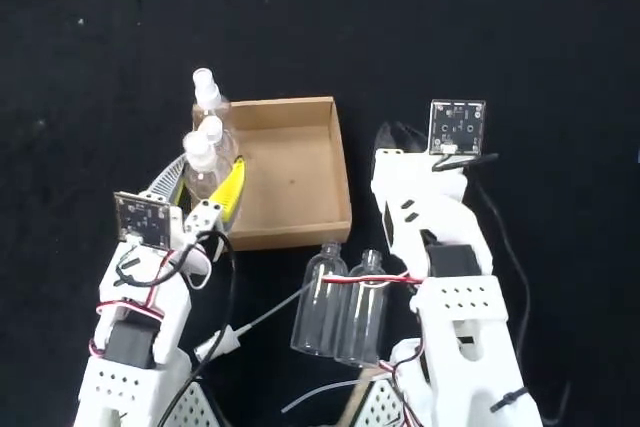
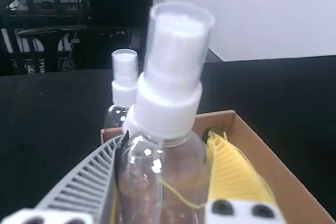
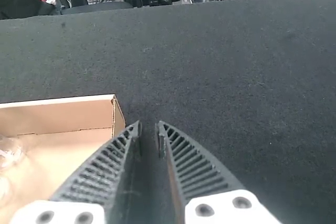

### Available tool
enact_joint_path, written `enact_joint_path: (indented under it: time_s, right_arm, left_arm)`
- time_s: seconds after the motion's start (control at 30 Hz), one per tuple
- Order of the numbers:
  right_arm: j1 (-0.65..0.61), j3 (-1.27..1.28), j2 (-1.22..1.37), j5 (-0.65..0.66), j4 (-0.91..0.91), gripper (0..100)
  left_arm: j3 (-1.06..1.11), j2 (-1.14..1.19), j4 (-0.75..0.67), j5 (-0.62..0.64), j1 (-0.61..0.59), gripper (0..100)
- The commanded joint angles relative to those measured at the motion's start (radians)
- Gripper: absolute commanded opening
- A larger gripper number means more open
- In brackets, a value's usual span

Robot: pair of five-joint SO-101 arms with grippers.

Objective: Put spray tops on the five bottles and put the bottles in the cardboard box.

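My left gripper (image 1: pixel 208 169) is shut on a clear bottle (image 1: pixel 206 179) that carries a white spray top (image 2: pixel 170 85), held upright over the left wall of the cardboard box (image 1: pixel 300 217). The bottle sits between a grey finger (image 2: pixel 86 182) and a yellow finger (image 2: pixel 231 174). Two more topped bottles (image 1: pixel 207 97) (image 1: pixel 213 133) stand at the box's far left corner; I cannot tell whether they are inside it. Two bottles without tops (image 1: pixel 320 299) (image 1: pixel 364 312) stand in front of the box. My right gripper (image 1: pixel 394 134) is shut and holds nothing, just right of the box.
A loose spray top (image 1: pixel 222 343) with its long tube lies on the black table between the arm bases. Another thin white tube (image 1: pixel 318 393) lies near the front edge. Red and white cables cross the untopped bottles. The box floor (image 3: pixel 58 150) is bare on its right side.
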Motion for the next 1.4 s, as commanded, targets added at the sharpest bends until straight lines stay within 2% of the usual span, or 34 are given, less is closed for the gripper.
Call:
enact_joint_path:
  time_s: [0.0,0.43,0.57,0.87,1.37]
  right_arm:
    - [0.012,0.001,-0.013,0.008,-0.028,3.1]
    - [0.012,0.001,-0.013,0.008,-0.025,3.1]
    - [0.012,0.001,-0.013,0.008,-0.025,3.1]
    - [0.012,0.001,-0.015,0.008,-0.025,3.1]
    - [0.014,0.001,-0.015,0.008,-0.026,3.1]
  left_arm:
    - [0.022,0.002,0.000,0.017,-0.019,3]
    - [0.022,0.002,-0.012,0.017,-0.016,3]
    - [0.025,0.040,-0.098,0.015,-0.024,3]
    - [0.028,0.281,-0.284,0.015,-0.025,3]
    - [0.031,0.391,-0.288,0.015,-0.025,3]
